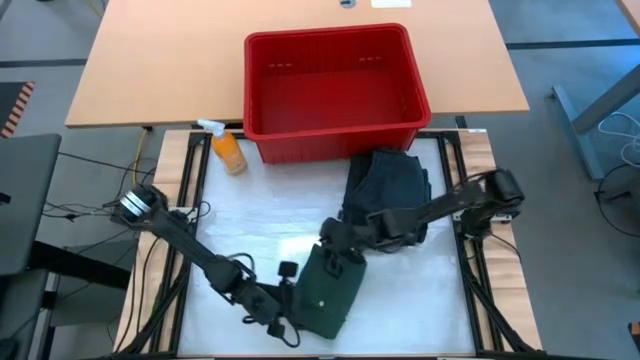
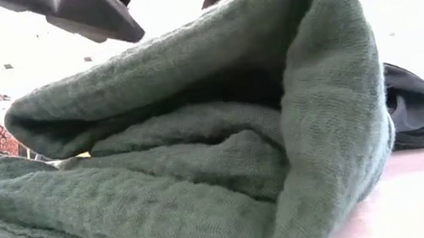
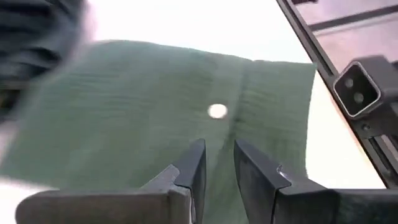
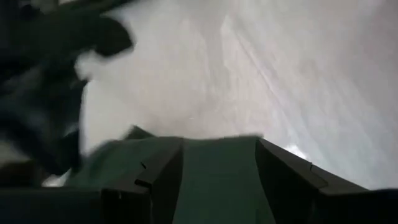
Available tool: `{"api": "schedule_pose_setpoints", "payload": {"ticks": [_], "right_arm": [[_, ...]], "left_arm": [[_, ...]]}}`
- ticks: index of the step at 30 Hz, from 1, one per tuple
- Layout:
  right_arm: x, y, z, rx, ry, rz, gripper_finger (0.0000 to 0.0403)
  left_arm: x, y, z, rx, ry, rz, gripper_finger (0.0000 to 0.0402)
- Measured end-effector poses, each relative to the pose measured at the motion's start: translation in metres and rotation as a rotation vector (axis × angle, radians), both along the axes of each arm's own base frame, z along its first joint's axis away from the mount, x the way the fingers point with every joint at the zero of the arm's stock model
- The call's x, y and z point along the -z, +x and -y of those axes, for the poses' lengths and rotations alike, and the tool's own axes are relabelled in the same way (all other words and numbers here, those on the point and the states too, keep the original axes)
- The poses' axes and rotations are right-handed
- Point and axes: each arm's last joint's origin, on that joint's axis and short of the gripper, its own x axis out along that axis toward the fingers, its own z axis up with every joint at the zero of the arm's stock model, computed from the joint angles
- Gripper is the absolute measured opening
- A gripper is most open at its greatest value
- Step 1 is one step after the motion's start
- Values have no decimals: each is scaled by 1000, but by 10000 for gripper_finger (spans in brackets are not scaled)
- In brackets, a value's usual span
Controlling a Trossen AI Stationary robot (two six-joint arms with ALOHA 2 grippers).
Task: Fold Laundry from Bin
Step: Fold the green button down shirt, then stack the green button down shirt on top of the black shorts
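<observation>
left gripper (image 1: 288, 322), fingers slightly parted, at green cloth's (image 1: 330, 290) 8 o'clock edge; right gripper (image 1: 338, 247), jaws wide astride its 12 o'clock edge; dark pile (image 1: 388, 190) at 1 o'clock; bin (image 1: 330, 45) beyond, 12 o'clock

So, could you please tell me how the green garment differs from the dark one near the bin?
The green garment is folded into a compact packet between both grippers; the dark garment lies in a folded stack. The green one sits at the table's front, the dark one just before the red bin. Both are soft cloth.
</observation>
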Motion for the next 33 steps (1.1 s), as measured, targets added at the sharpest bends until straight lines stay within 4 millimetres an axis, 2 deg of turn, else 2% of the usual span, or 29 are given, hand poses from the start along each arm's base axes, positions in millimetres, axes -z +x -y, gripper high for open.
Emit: {"api": "schedule_pose_setpoints", "payload": {"ticks": [3,6,8,11,16,18,21,25,28,33], "right_arm": [[-16,-25,-26,121,49,4,228],[-15,-50,-62,256,70,32,228],[-2,-63,-83,330,102,50,228],[24,-76,-104,409,181,51,228],[70,-92,-116,532,291,9,243],[78,-98,-122,548,336,15,253],[88,-106,-131,564,381,39,268],[92,-116,-137,589,384,117,284],[84,-119,-138,582,317,210,295],[68,-115,-127,587,268,259,300]], "left_arm": [[-29,-18,-4,-26,-5,33,72],[-50,-40,-13,-116,-33,90,72],[-50,-54,-25,-232,-109,151,72],[-31,-67,-47,-290,-317,195,75],[7,-82,-79,-280,-791,181,108],[18,-86,-86,-315,-883,167,132],[26,-89,-89,-360,-932,126,173],[27,-87,-90,-402,-938,165,231],[26,-83,-95,-432,-943,161,270],[28,-79,-103,-467,-982,111,299]]}}
